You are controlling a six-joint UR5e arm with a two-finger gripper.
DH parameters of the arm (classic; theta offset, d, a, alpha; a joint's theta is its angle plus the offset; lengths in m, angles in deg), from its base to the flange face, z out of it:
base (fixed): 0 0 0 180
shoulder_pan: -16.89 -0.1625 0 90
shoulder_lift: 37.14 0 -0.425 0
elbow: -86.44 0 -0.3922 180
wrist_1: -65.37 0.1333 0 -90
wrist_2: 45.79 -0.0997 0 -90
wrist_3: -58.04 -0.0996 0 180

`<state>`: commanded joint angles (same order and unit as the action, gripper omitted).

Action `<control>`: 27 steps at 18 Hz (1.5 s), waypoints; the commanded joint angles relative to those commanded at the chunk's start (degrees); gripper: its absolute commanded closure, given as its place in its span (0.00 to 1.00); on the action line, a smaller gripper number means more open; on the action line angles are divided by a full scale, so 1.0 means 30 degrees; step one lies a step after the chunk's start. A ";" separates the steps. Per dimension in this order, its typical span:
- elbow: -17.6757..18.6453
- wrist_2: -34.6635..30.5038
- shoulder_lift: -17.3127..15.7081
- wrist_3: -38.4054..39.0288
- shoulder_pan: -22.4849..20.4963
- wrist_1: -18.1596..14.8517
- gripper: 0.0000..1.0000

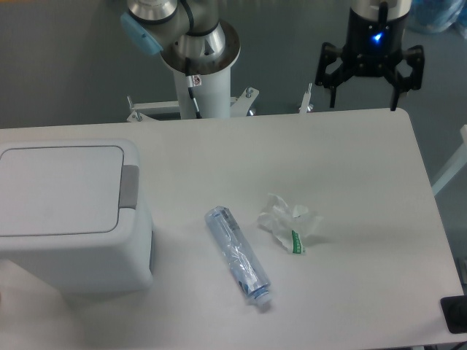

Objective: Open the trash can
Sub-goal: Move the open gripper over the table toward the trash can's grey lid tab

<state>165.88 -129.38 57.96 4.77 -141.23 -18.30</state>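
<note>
The trash can is a large boxy white bin at the left of the table. Its flat white lid lies shut, and the grey push tab sits on the lid's right edge. My gripper is black with a blue light and hangs above the table's far right edge. Its fingers are spread wide and hold nothing. It is far to the right of the trash can.
A clear plastic bottle lies on its side mid-table. A crumpled white wrapper lies right of it. The arm's white base post stands behind the table's far edge. A dark object is at the right front corner.
</note>
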 joint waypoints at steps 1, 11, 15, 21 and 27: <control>0.0031 0.0379 -0.0030 0.0698 0.0030 0.0000 0.00; 0.2547 0.3659 -0.1404 1.0748 0.1846 0.1200 0.00; 0.2903 0.5243 -0.1612 1.2565 0.2458 0.1757 0.00; 0.2786 0.5305 -0.1349 1.3273 0.4421 0.1845 0.00; 0.2668 0.5304 -0.0588 1.3770 0.6502 0.3336 0.00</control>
<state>173.89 -113.47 56.20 46.08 -121.72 -8.29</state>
